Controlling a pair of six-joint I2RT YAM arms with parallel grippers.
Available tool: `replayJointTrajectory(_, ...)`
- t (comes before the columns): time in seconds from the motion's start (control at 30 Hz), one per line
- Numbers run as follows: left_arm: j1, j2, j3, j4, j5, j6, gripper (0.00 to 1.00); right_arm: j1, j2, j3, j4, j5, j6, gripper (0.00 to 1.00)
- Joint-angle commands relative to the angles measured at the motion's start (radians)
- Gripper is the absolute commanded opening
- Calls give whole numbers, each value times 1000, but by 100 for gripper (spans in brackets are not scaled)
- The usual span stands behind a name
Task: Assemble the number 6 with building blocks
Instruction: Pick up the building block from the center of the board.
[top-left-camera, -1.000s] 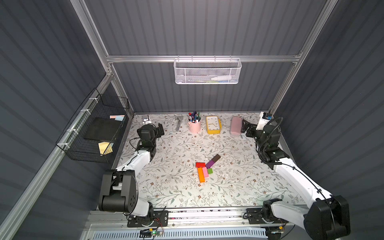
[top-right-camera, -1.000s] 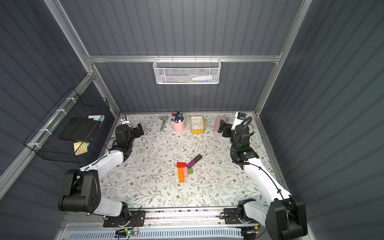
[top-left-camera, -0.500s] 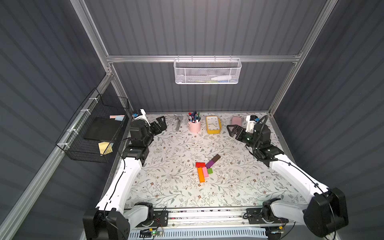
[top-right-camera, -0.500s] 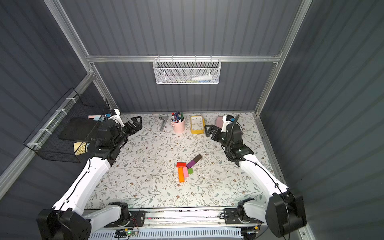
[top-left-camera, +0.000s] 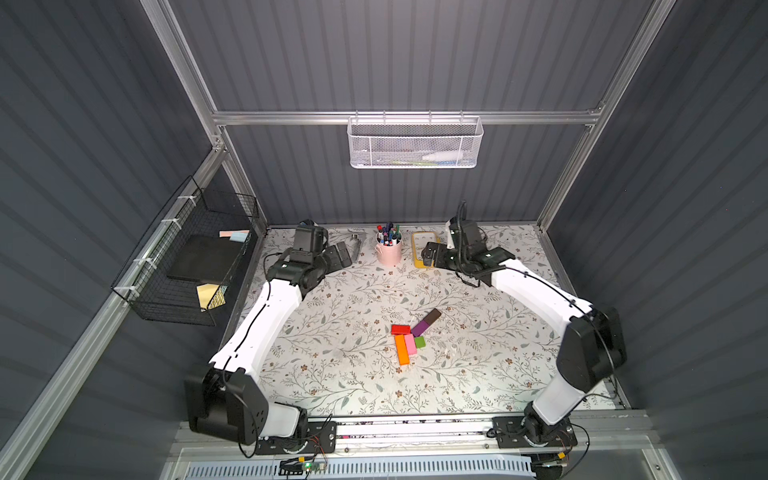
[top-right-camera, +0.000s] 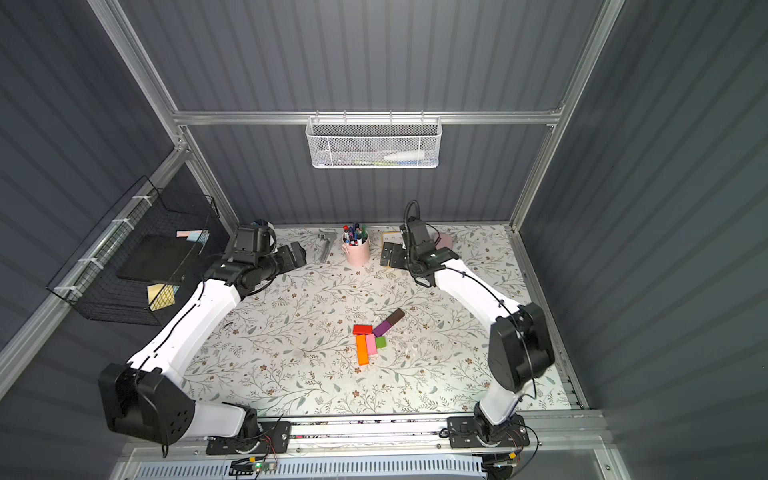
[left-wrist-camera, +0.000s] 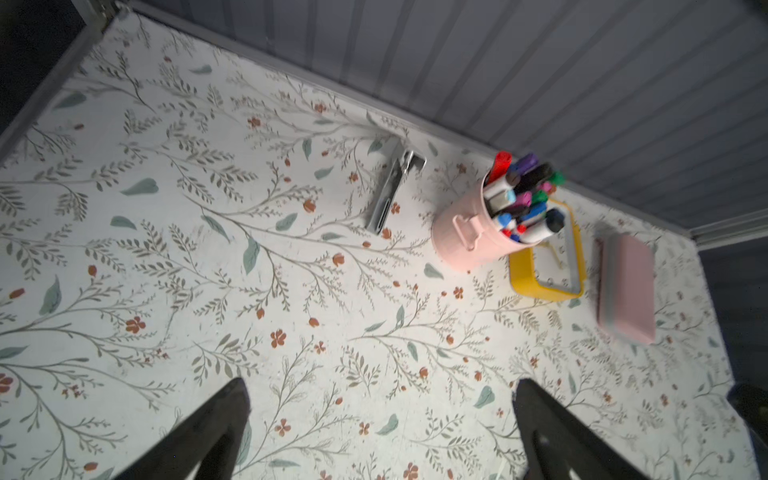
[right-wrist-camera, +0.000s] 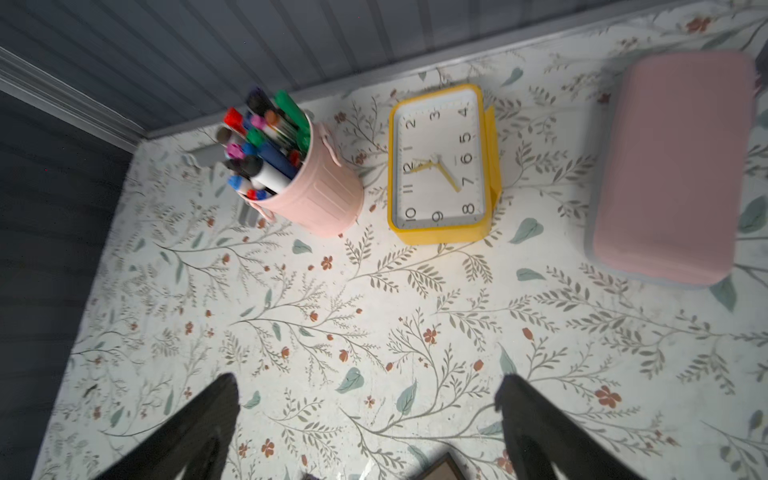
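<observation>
**Top views.** The building blocks (top-left-camera: 409, 340) lie clustered mid-desk (top-left-camera: 332, 374), well apart from both tools. The orange bar (top-left-camera: 401, 350), pink bar (top-left-camera: 411, 347) and green cube (top-left-camera: 420, 342) sit side by side. The red bar (top-left-camera: 400, 329), purple bar (top-left-camera: 420, 328) and dark brown bar (top-left-camera: 433, 316) lie just behind, the last two end to end on a slant. The left tool (top-left-camera: 343, 254) and right tool (top-right-camera: 388, 254) hang near the back wall, either side of a pink cup of markers (top-left-camera: 389, 253).

**Left wrist view.** The left tool is spread wide and empty above the floral print. A shiny metal clip (left-wrist-camera: 395, 187) lies ahead.

**Right wrist view.** The right tool is likewise wide apart and empty, facing a yellow rectangular clock (right-wrist-camera: 440, 166) and a smooth, rounded pink case (right-wrist-camera: 673, 166).
</observation>
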Motion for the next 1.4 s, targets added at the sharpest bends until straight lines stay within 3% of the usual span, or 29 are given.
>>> replayJointTrajectory(0.0,-28,15,4,-111,-59,-20,99,10,109,115,-301,43,31,88)
replayJointTrajectory(0.13,-29,21,-9,-105,-62,-53,99,28,190,149,-405,7,57,76)
replayJointTrajectory(0.6,-30,99,61,-197,-78,-29,99,84,178,63,-467,116,41,78)
replayJointTrajectory(0.77,-33,108,80,-204,-40,-70,99,95,187,60,-509,106,11,78)
replayJointTrajectory(1.17,-32,199,249,-300,-173,4,99,94,237,41,-463,25,-56,80)
replayJointTrajectory(1.37,-32,162,191,-244,-145,7,99,96,289,58,-439,5,-23,81)
